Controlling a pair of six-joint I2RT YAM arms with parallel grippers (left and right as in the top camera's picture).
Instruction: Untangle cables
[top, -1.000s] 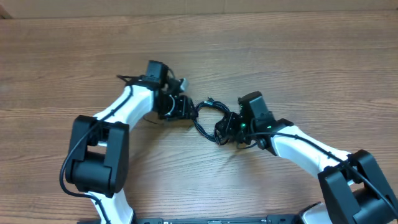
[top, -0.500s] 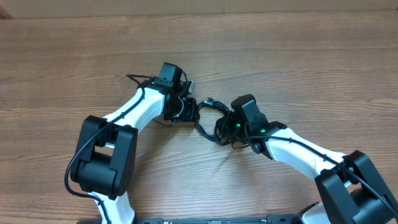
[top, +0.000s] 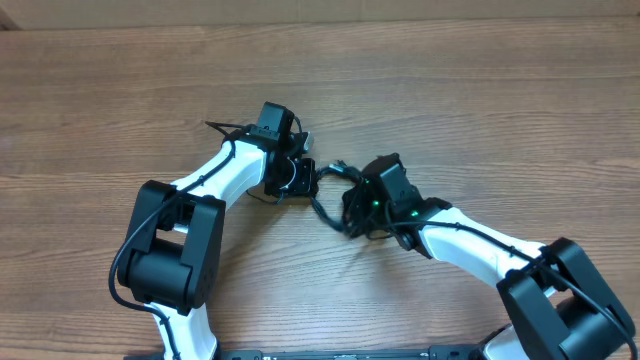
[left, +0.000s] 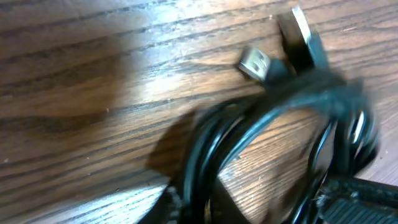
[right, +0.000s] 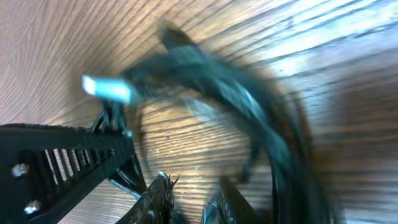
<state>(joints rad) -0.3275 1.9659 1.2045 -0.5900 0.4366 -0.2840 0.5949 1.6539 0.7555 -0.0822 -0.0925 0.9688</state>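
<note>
Cables (top: 322, 210), a tangled black loop on the wooden table (top: 480, 100), lie between the left gripper (top: 300, 178) and the right gripper (top: 352, 205) just beside it, apparently placed for pulling apart from both ends. Blur and cropped wrist views hide both sets of jaws; whether either clasps a strand cannot be told.

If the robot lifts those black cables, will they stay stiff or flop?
Probably floppy: the cables lie in soft curved loops, so they would likely droop. They look thin, so probably light. The metal plug might dangle and snag.
</note>
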